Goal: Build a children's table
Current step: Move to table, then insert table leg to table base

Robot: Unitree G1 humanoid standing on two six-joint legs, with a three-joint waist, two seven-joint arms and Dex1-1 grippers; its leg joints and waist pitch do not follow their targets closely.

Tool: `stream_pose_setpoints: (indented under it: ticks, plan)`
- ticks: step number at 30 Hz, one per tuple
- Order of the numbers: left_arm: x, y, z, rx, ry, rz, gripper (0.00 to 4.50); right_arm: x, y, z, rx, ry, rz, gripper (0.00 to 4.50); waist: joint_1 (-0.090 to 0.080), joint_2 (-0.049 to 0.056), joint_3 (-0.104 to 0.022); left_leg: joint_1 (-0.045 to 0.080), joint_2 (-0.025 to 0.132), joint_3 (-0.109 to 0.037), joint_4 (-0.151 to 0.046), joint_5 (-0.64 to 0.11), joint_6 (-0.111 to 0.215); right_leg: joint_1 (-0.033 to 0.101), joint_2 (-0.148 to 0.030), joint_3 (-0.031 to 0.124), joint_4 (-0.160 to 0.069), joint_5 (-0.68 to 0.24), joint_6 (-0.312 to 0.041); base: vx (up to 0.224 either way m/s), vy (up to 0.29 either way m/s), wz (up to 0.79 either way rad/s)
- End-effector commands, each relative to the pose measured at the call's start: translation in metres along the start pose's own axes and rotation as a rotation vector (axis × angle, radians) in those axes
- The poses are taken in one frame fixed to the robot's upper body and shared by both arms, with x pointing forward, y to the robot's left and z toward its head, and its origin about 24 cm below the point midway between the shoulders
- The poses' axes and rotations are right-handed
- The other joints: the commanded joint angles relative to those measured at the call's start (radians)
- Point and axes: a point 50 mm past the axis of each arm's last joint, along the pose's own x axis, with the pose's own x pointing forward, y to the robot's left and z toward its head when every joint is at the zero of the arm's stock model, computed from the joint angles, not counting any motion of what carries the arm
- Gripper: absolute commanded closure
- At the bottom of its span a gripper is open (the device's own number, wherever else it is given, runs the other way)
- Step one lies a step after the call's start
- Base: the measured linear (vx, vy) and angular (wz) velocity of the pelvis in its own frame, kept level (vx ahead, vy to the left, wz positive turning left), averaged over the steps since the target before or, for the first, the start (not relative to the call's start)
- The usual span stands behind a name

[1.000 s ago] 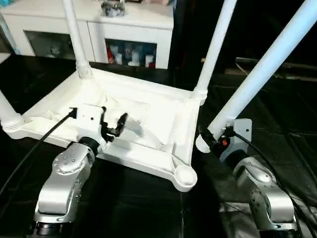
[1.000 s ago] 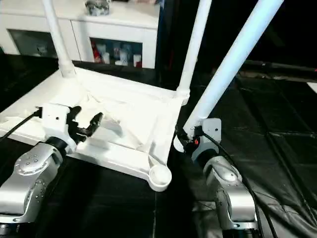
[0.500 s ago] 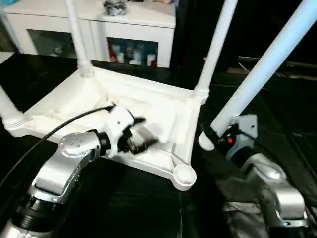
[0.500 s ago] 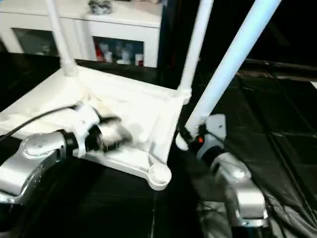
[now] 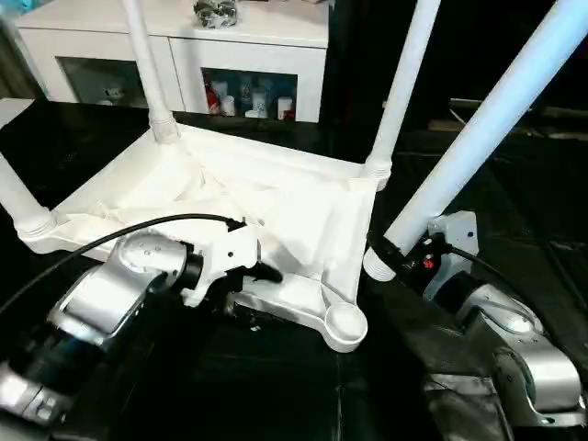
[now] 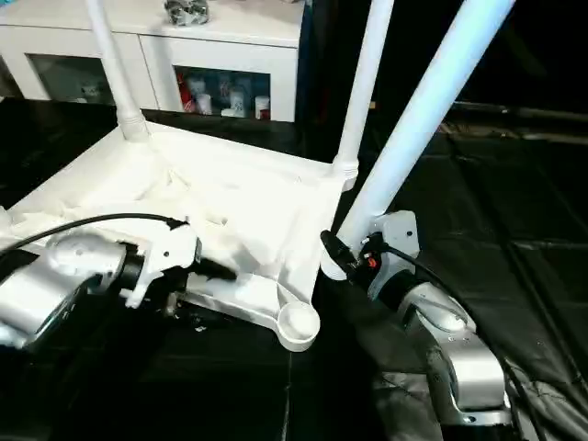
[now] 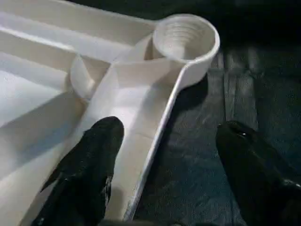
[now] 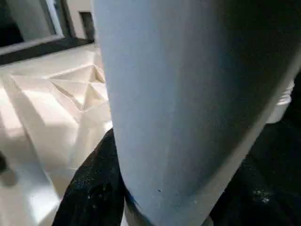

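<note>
The children's table top lies upside down on the black floor. Three white legs stand in its sockets: far left, far right and at the left corner. The near right socket is empty. My left gripper is open and straddles the top's near rim beside that socket, one finger inside the rim, the other outside over the floor. My right gripper is shut on the lower end of a fourth leg, which slants up to the right just beside the top's right edge.
A white cabinet with glass doors stands behind the table top. Black matting covers the floor around it. A black cable runs along my left forearm.
My left arm has swung from over the middle of the top down to its near rim, close to the empty socket. The right arm and its leg have hardly shifted.
</note>
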Motion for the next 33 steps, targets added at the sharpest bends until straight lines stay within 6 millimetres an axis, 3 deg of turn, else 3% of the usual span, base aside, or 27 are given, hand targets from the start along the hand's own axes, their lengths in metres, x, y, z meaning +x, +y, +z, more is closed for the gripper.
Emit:
stream_pose_setpoints:
  ticks: [1,2,3,4,6,7,10,11,13,14,16,20,33]
  plan:
    - [0.004,0.003,-0.005,0.029,0.039,-0.034,1.21,-0.006,0.001,0.001,0.007,0.003,0.014,2.58,0.002,0.021,-0.063,0.0,0.073,-0.024,-0.079,-0.075,0.002,0.054,-0.106,0.063,-0.07,-0.048,-0.222,0.0,0.0,0.0]
    - [0.007,0.005,-0.006,0.025,0.035,-0.039,1.21,-0.007,0.0,0.001,0.001,0.005,0.008,2.58,0.0,0.017,-0.064,0.0,0.072,-0.023,-0.078,-0.08,0.002,0.055,-0.105,0.063,-0.071,-0.047,-0.22,0.0,0.0,0.0]
    - [0.009,0.007,-0.007,0.029,0.028,-0.039,1.21,-0.009,0.0,0.001,0.008,0.007,0.017,2.58,-0.001,0.021,-0.064,0.0,0.072,-0.023,-0.078,-0.081,0.001,0.055,-0.105,0.063,-0.071,-0.046,-0.223,0.0,0.0,0.0]
    - [0.011,0.009,-0.006,0.037,0.02,-0.039,1.55,-0.011,0.0,0.003,0.008,-0.001,0.021,2.58,0.0,0.017,-0.064,-0.001,0.071,-0.023,-0.078,-0.085,0.004,0.057,-0.106,0.063,-0.074,-0.052,-0.224,0.0,0.0,0.0]
    - [0.014,0.013,-0.005,0.041,0.007,-0.039,1.66,-0.015,-0.001,0.006,0.013,-0.01,0.009,2.58,0.001,0.028,-0.064,-0.001,0.074,-0.024,-0.077,-0.087,0.004,0.056,-0.109,0.063,-0.075,-0.058,-0.228,0.0,0.0,0.0]
    - [0.015,0.014,-0.005,0.047,0.007,-0.043,1.68,-0.016,-0.001,0.006,0.017,-0.005,0.015,2.58,0.001,0.023,-0.064,0.0,0.074,-0.023,-0.077,-0.095,0.005,0.057,-0.106,0.064,-0.078,-0.063,-0.224,0.0,0.0,0.0]
    - [0.018,0.017,-0.005,0.053,0.008,-0.052,2.01,-0.021,0.001,0.008,0.025,-0.01,0.038,2.58,0.001,0.024,-0.066,-0.003,0.074,-0.023,-0.076,-0.083,0.011,0.06,-0.108,0.063,-0.074,-0.051,-0.228,0.0,0.0,0.0]
    - [0.019,0.018,-0.006,0.059,0.01,-0.054,2.09,-0.021,-0.001,0.01,0.021,-0.028,0.016,2.58,-0.001,0.032,-0.065,-0.005,0.074,-0.024,-0.076,-0.087,0.012,0.059,-0.109,0.063,-0.076,-0.066,-0.227,0.0,0.0,0.0]
    - [0.02,0.019,-0.006,0.064,0.012,-0.057,2.2,-0.021,-0.003,0.012,0.008,-0.039,0.002,2.58,-0.005,0.028,-0.066,-0.006,0.07,-0.022,-0.074,-0.087,0.011,0.061,-0.108,0.063,-0.081,-0.095,-0.221,0.0,0.0,0.0]
    - [0.023,0.02,-0.007,0.069,0.015,-0.068,2.34,-0.022,-0.004,0.011,0.01,-0.01,0.0,2.58,-0.006,0.032,-0.065,-0.006,0.07,-0.022,-0.074,-0.08,0.013,0.06,-0.107,0.063,-0.081,-0.102,-0.22,0.0,0.0,0.0]
    - [0.024,0.02,-0.008,0.069,0.016,-0.071,2.53,-0.023,-0.004,0.01,0.009,0.002,0.003,2.58,-0.007,0.032,-0.065,-0.007,0.071,-0.022,-0.074,-0.085,0.014,0.061,-0.107,0.063,-0.084,-0.127,-0.214,0.0,0.0,0.0]
    - [0.03,0.021,-0.012,0.082,0.037,-0.091,2.84,-0.023,-0.007,0.012,-0.022,-0.019,-0.011,2.58,-0.009,0.04,-0.067,-0.005,0.074,-0.023,-0.073,-0.081,0.016,0.058,-0.108,0.063,-0.082,-0.101,-0.219,0.0,0.0,0.0]
    - [0.036,0.022,-0.021,0.042,0.018,-0.056,3.86,-0.017,-0.006,0.013,-0.031,-0.042,0.018,2.58,-0.007,0.036,-0.066,-0.006,0.076,-0.023,-0.074,-0.082,0.029,0.059,-0.111,0.062,-0.08,-0.089,-0.241,0.0,0.0,0.0]
